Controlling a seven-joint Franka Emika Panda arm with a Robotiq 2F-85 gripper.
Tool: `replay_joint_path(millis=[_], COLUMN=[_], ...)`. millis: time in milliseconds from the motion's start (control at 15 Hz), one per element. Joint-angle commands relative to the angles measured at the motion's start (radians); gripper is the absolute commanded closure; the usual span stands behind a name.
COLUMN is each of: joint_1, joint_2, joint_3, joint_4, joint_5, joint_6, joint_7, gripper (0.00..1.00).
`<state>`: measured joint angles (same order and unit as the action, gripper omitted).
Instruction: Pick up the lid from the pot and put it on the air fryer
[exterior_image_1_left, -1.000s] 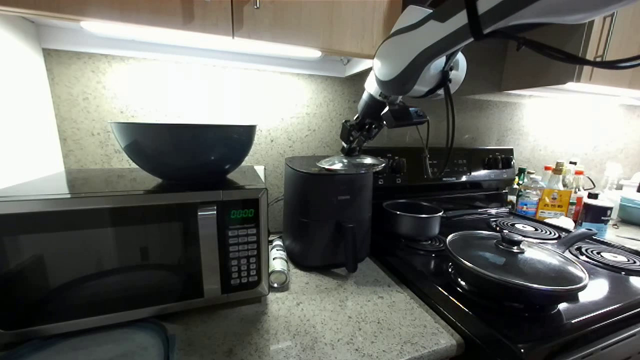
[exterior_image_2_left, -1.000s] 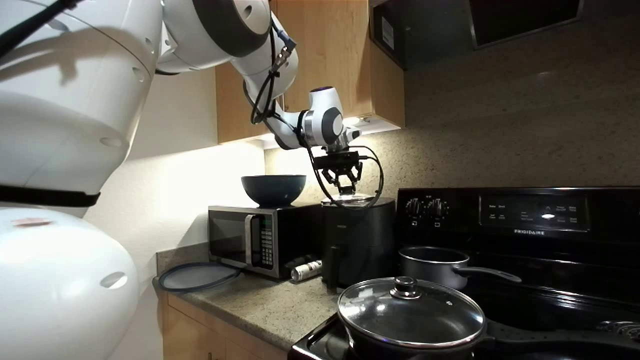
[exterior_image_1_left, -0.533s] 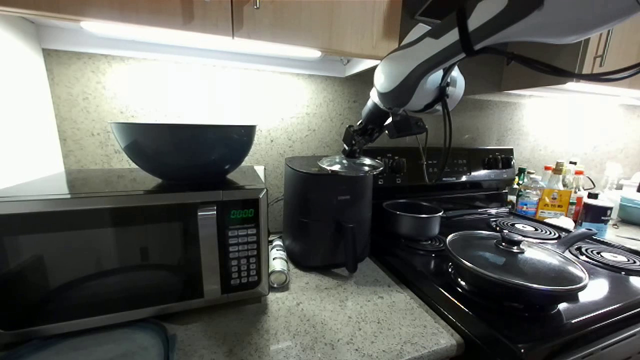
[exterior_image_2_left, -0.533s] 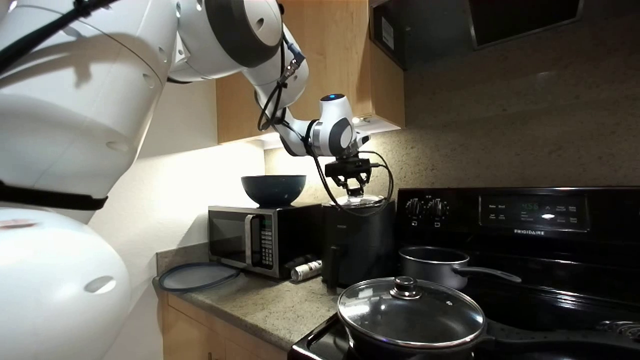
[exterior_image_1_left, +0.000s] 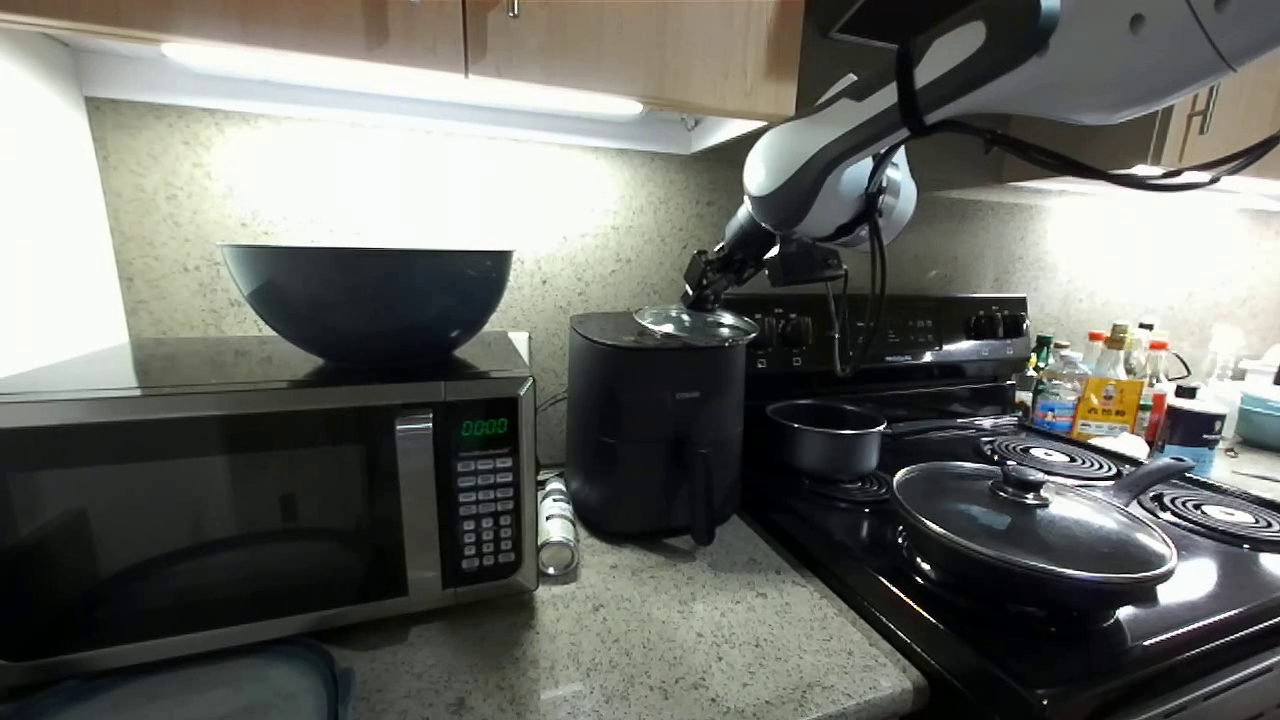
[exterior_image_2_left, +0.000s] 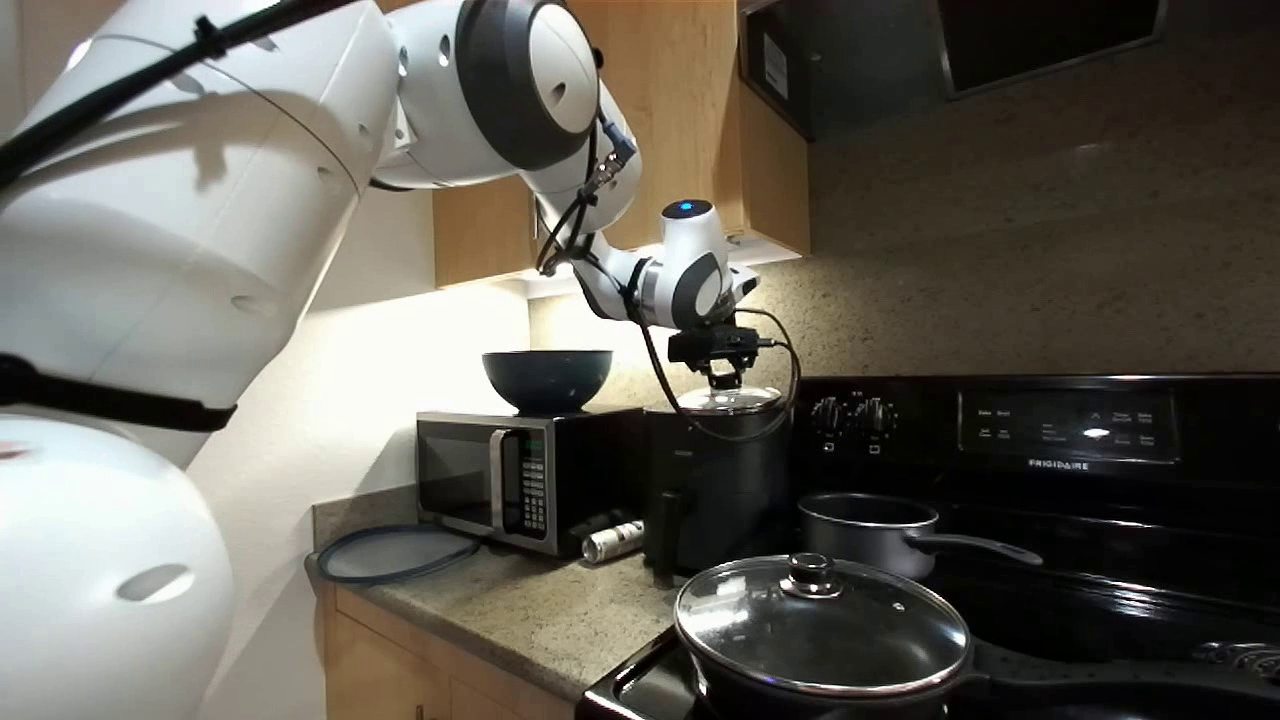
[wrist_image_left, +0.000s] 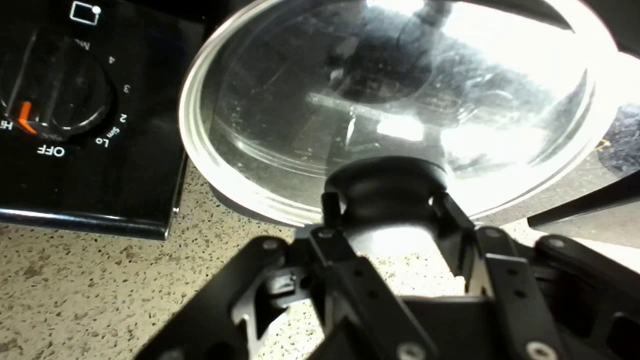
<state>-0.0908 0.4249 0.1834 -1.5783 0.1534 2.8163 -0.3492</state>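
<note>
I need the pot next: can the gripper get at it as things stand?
Probably not yet: the gripper holds the lid by its knob over the air fryer, though the pot stands uncovered.

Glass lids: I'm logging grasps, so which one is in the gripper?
The small lid over the air fryer: the gripper holds its knob. The wider lid sits untouched on the dark pan.

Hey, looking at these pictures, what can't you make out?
Whether the lid touches the air fryer: in both exterior views, the lid's rim hides where they would meet.
Inside of the bowl and floor of the pot: hidden by their near sides in both exterior views.
Where the arm is mounted: cut off by picture edges in both exterior views.
Fine print on the bottles: too small in an exterior view.
</note>
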Motion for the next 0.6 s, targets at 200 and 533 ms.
replay_joint_path(millis=[200, 533], joint_1=[-0.054, -0.021], joint_2=[0.073, 0.113], joint_3=[0.078, 0.049], joint_4=[0.092, 0.133], joint_5=[0.025, -0.036], joint_6=[0.009, -0.029], joint_7=[-0.064, -0.049], gripper=[0.77, 0.77])
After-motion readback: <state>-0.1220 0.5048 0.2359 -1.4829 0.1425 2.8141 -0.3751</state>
